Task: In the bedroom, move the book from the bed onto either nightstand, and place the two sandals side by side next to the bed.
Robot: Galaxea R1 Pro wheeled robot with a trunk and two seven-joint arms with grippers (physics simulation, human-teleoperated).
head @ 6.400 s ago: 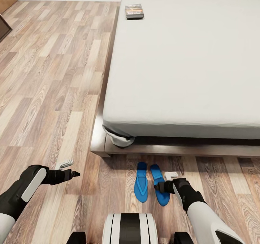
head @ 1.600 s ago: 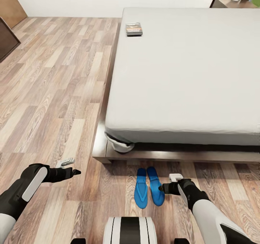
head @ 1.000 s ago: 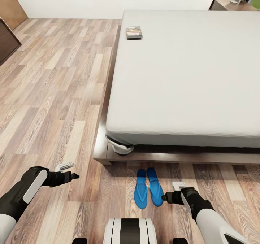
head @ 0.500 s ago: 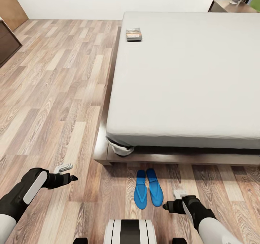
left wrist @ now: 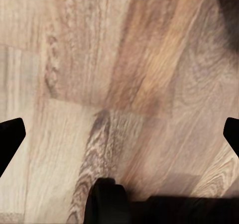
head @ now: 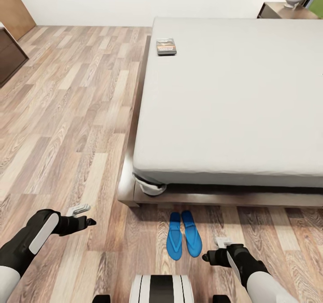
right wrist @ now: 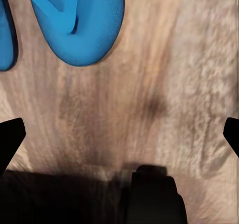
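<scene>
Head view had the right gripper (head: 205, 257) at five o'clock and the left gripper (head: 91, 222) at eight o'clock, both low over the wood floor (head: 58, 128); each wrist view showed its fingertips spread wide at the frame edges, holding nothing. Just beside the right gripper, the two sandals (head: 183, 234) lay side by side near the bed (head: 233, 101). Farther off, at twelve o'clock, the book (head: 166, 46) rested on the mattress; the nightstand (head: 280, 10) stood at one o'clock.

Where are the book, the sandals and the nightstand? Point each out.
book (head: 166, 47): head view, centre of its cover, on the bed.
sandals (head: 183, 234): head view, inner edge of the right sandal, on the floor.
nightstand (head: 274, 10): head view, bare part of its top.
</scene>
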